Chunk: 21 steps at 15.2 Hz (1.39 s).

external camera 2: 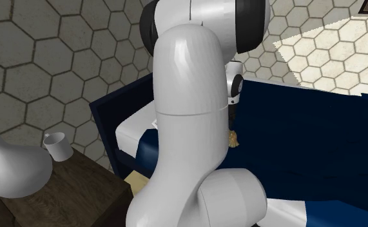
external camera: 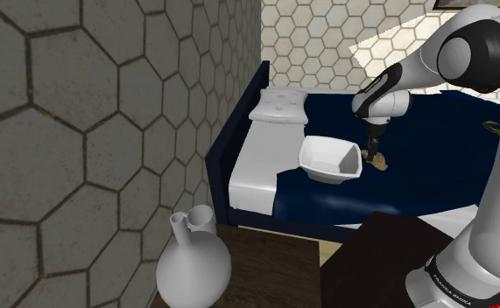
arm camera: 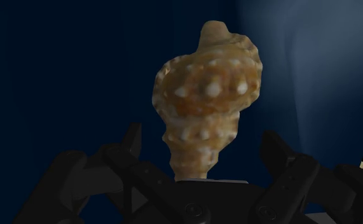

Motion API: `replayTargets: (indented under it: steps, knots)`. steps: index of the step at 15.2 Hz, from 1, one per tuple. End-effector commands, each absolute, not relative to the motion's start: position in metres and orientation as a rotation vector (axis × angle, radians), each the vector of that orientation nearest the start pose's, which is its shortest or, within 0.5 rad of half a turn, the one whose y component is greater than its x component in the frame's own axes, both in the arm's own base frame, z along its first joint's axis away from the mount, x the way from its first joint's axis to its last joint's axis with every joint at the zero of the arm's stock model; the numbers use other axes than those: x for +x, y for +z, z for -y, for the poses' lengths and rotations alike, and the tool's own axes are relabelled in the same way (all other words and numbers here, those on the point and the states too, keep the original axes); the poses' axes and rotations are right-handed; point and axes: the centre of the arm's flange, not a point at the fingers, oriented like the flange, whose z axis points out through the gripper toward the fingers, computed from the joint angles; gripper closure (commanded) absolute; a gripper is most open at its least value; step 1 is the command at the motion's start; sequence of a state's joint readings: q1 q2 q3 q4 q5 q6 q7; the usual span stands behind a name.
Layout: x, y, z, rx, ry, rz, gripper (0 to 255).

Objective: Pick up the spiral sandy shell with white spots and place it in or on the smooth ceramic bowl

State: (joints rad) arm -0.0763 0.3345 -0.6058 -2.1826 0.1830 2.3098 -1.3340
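Observation:
A sandy spiral shell (arm camera: 205, 108) with white bumps lies on the navy blanket, just beside the white bowl (external camera: 329, 160) in the shoulder view, on the side towards that view's right. My gripper (arm camera: 202, 137) hangs straight over the shell (external camera: 380, 163), pointing down. Its black fingers (arm camera: 132, 137) stand apart on either side of the shell's narrow end and do not touch it. In the second exterior view the shell (external camera 2: 232, 137) peeks out from behind the arm's big white link, with the gripper (external camera 2: 232, 121) just above it.
The bed (external camera: 432, 166) has a dark blue frame, a white sheet and a pillow (external camera: 278, 105) at the far end. A white vase (external camera: 193, 262) and a mug (external camera 2: 58, 146) stand on a dark wooden table (external camera: 270, 262) by the hexagon-tiled wall.

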Motion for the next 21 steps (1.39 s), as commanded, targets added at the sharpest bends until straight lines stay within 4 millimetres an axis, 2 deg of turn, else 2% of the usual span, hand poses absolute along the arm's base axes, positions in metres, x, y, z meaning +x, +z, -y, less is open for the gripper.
replayTargets:
  steps: [1, 2, 3, 12, 21]
  knots:
    - [0.423, 0.25, 0.341, -2.947, 0.193, 0.802, 0]
    - [0.423, 0.25, 0.341, -2.947, 0.194, 0.802, 0]
    - [0.423, 0.25, 0.341, -2.947, 0.194, 0.802, 255]
    - [0.423, 0.25, 0.341, -2.947, 0.193, 0.802, 255]
    - [0.423, 0.297, 0.341, -2.947, 0.193, 0.802, 255]
